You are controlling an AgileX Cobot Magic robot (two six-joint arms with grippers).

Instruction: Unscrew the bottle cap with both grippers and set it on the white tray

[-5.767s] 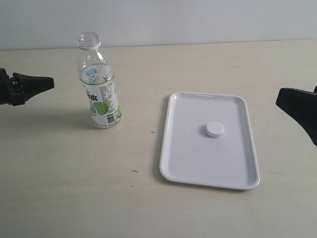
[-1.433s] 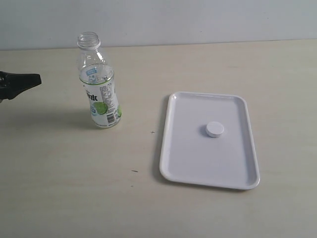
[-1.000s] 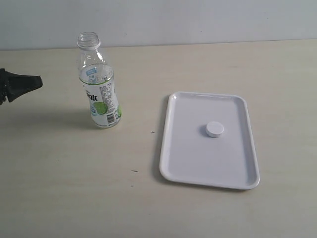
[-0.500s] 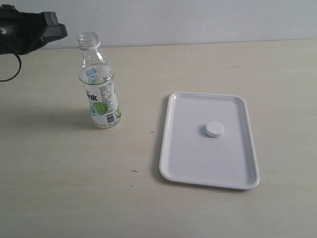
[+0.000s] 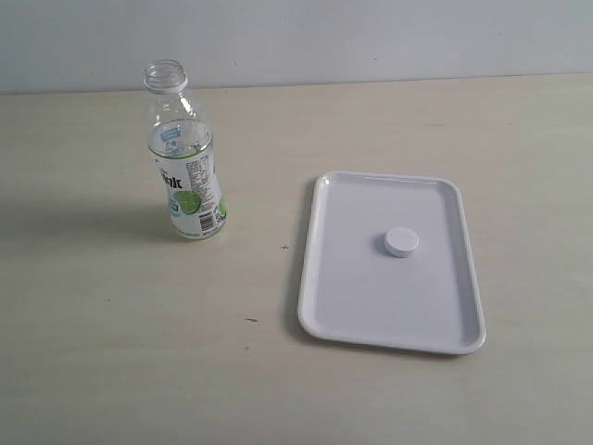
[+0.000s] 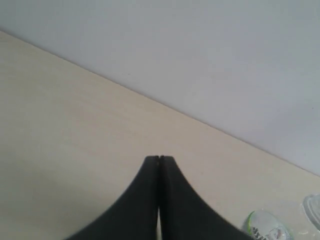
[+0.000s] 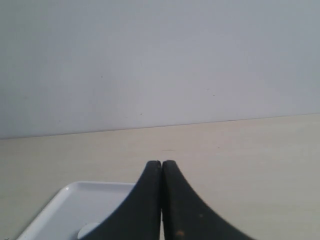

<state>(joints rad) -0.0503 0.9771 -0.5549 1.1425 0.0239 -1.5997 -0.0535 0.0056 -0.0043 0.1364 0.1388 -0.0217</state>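
Observation:
The bottle (image 5: 186, 158) stands upright and uncapped at the left of the table, its neck open. The white bottle cap (image 5: 402, 242) lies inside the white tray (image 5: 343, 297) on the right. Neither gripper shows in the exterior view. In the left wrist view my left gripper (image 6: 159, 159) is shut with nothing between its jaws, and a piece of the bottle (image 6: 267, 227) shows at the picture's corner. My right gripper (image 7: 161, 163) is shut and empty too, with a corner of the tray (image 7: 65, 205) and an edge of the cap (image 7: 86, 231) beyond it.
The beige table (image 5: 139, 352) runs back to a pale wall (image 5: 371, 37). Nothing else stands on it.
The left arm rose from the table's left edge to the upper left corner, then left the exterior view. The right arm went out of view earlier. Bottle, cap and tray have not moved.

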